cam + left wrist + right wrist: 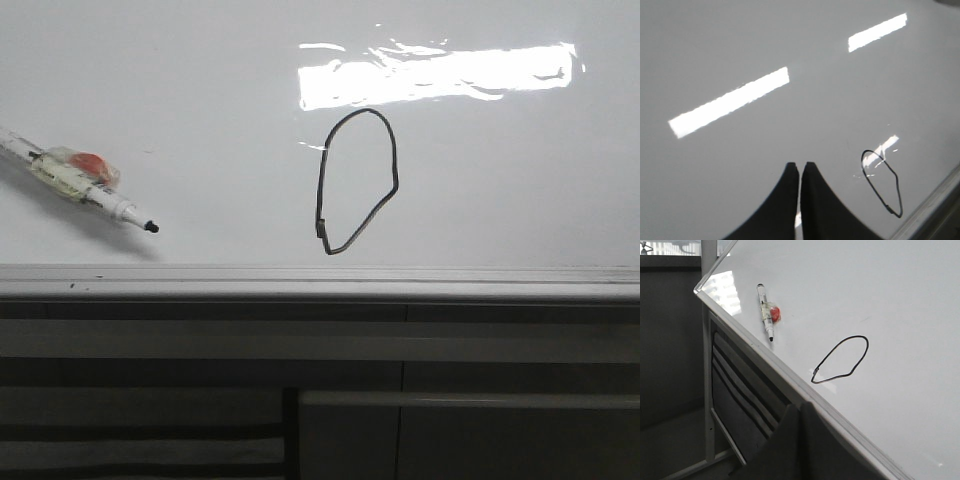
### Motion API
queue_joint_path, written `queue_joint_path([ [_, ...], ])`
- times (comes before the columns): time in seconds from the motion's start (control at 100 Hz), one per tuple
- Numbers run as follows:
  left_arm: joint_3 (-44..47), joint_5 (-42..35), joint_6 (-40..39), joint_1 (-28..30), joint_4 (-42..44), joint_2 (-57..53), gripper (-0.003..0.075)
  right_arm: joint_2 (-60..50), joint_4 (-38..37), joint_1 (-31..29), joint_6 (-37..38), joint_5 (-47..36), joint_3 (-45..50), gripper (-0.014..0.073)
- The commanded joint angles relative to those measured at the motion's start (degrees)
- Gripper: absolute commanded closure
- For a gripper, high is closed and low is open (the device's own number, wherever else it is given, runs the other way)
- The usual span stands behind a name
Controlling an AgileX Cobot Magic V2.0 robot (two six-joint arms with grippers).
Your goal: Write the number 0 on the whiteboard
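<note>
The number 0 (pixel 357 180) is a thin black lopsided loop on the whiteboard (pixel 520 200), near its middle and below a bright glare. It also shows in the left wrist view (pixel 882 183) and the right wrist view (pixel 841 360). A white marker (pixel 80 180) with a black tip and an orange-red patch lies loose on the board at the far left, also in the right wrist view (pixel 765 312). My left gripper (pixel 800 166) is shut and empty over bare board. My right gripper (pixel 800 407) is shut and empty, off the board's front edge. Neither gripper shows in the front view.
The board's silver-grey edge rail (pixel 320 280) runs along the front. Below it is a dark frame with horizontal slats (pixel 140 435). In the right wrist view the board's corner (pixel 699 289) and a grey upright post (pixel 707 380) stand beside the slats.
</note>
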Motion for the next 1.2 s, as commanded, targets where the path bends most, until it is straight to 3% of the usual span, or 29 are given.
queue_joint_path([
  [0.0,-1.6,4.9,0.8,0.2,-0.4,0.4,0.0740,0.5,0.7,0.1,-0.1,-4.8,-1.4,0.0662],
  [0.12,-1.6,12.9,0.9,0.2,-2.5,0.4,0.0740,0.5,0.7,0.1,-0.1,-4.8,-1.4,0.0662],
  [0.2,-1.6,21.0,7.6,0.2,-12.6,0.0,0.0740,0.5,0.7,0.1,-0.1,-4.8,-1.4,0.0662],
  [0.26,-1.6,23.3,20.5,1.1,-22.4,-0.6,0.0740,0.5,0.7,0.1,-0.1,-4.8,-1.4,0.0662],
  [0.3,-1.6,23.2,34.5,2.6,-33.4,-1.1,0.0740,0.5,0.7,0.1,-0.1,-4.8,-1.4,0.0662],
  [0.31,-1.6,23.0,34.5,2.6,-35.0,-1.2,0.0740,0.5,0.7,0.1,-0.1,-4.8,-1.4,0.0662],
  [0.32,-1.6,22.9,40.7,3.5,-38.3,-1.4,0.0740,0.5,0.7,0.1,-0.1,-4.8,-1.4,0.0662],
  [0.33,-1.6,22.7,40.7,3.5,-38.3,-1.5,0.0740,0.5,0.7,0.1,-0.1,-4.8,-1.4,0.0662],
  [0.35,-1.6,22.5,48.5,4.8,-44.9,-2.0,0.0740,0.5,0.7,0.1,-0.1,-4.8,-1.4,0.0662],
  [0.42,-1.3,22.2,64.5,8.9,-60.8,-4.3,0.0740,0.5,0.7,0.1,-0.1,-4.8,-1.4,0.0662],
  [0.48,0.0,21.4,71.2,12.4,-69.0,-6.5,0.0740,0.5,0.7,0.1,-0.1,-4.8,-1.4,0.0662],
  [0.62,6.0,19.5,71.3,17.8,-73.7,-9.8,0.0740,0.5,0.7,0.1,-0.1,-4.8,-1.4,0.0662],
  [0.88,23.9,10.6,71.3,23.5,-74.2,-15.0,0.0740,0.5,0.7,0.1,-0.1,-4.8,-1.4,0.0662],
  [0.94,23.3,19.5,71.2,23.8,-75.2,-19.3,0.0740,0.5,0.7,0.1,-0.1,-4.6,-1.4,0.0662],
  [1.03,23.4,23.4,71.2,23.8,-76.1,-24.3,0.0740,0.5,0.7,0.1,-0.1,-4.7,-1.4,0.0662],
  [1.19,23.4,31.4,71.3,22.0,-77.0,-24.0,0.0740,0.5,0.7,0.1,-0.1,-4.5,-1.4,0.0662],
])
